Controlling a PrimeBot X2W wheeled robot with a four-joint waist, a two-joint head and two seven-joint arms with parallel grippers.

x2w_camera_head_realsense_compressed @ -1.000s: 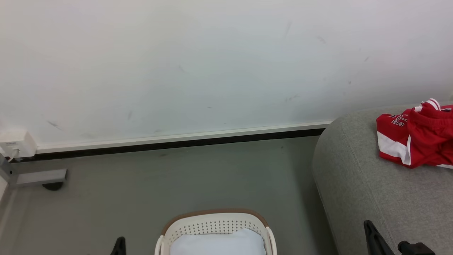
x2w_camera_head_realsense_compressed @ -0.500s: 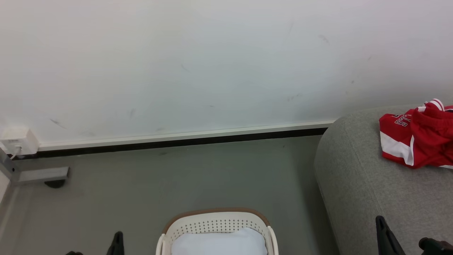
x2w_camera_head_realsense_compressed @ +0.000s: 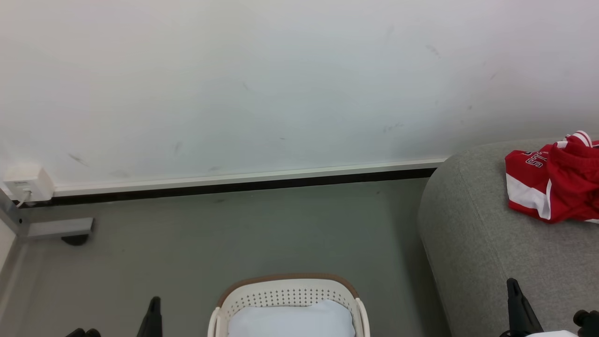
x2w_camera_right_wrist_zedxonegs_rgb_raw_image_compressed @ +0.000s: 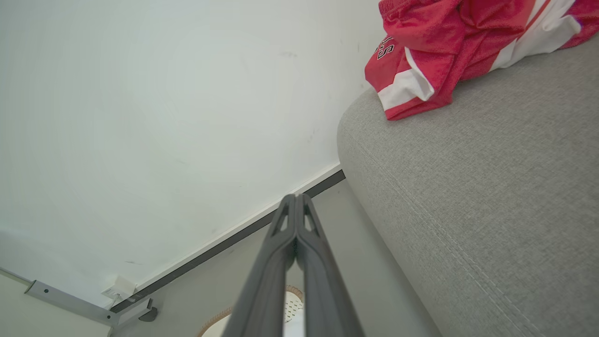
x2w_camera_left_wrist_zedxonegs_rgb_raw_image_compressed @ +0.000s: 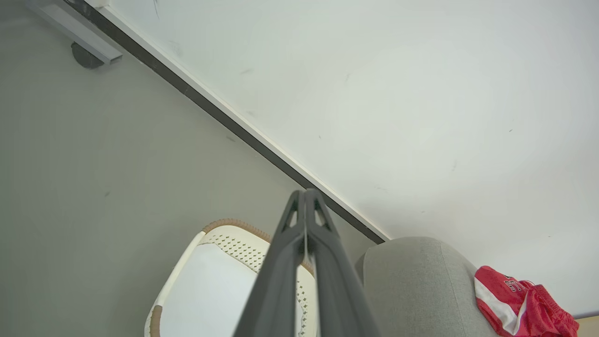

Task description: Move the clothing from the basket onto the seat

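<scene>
The clothing [x2w_camera_head_realsense_compressed: 557, 187], red with white panels and white lettering, lies bunched on the grey seat [x2w_camera_head_realsense_compressed: 486, 248] at the right; it is also in the wrist views [x2w_camera_left_wrist_zedxonegs_rgb_raw_image_compressed: 519, 304] [x2w_camera_right_wrist_zedxonegs_rgb_raw_image_compressed: 444, 42]. The cream basket [x2w_camera_head_realsense_compressed: 285, 292] with a brown rim stands on the floor at bottom centre, and only its pale lining [x2w_camera_head_realsense_compressed: 290, 320] shows inside. My left gripper [x2w_camera_head_realsense_compressed: 154, 300] is left of the basket, its fingers pressed together and holding nothing [x2w_camera_left_wrist_zedxonegs_rgb_raw_image_compressed: 305, 193]. My right gripper [x2w_camera_head_realsense_compressed: 513, 282] is over the seat's front, shut and holding nothing [x2w_camera_right_wrist_zedxonegs_rgb_raw_image_compressed: 295, 197].
A white wall with a dark skirting line runs behind the grey floor [x2w_camera_head_realsense_compressed: 262, 229]. At the far left a grey metal foot [x2w_camera_head_realsense_compressed: 58, 228] and a white socket box [x2w_camera_head_realsense_compressed: 28, 181] sit by the wall. The seat's rounded end [x2w_camera_left_wrist_zedxonegs_rgb_raw_image_compressed: 407, 276] stands close beside the basket [x2w_camera_left_wrist_zedxonegs_rgb_raw_image_compressed: 224, 238].
The whole head picture has slid slightly right. Beyond that, my right gripper has drifted right along the seat's front and my left fingertip has risen a little. Clothing and basket lie as before.
</scene>
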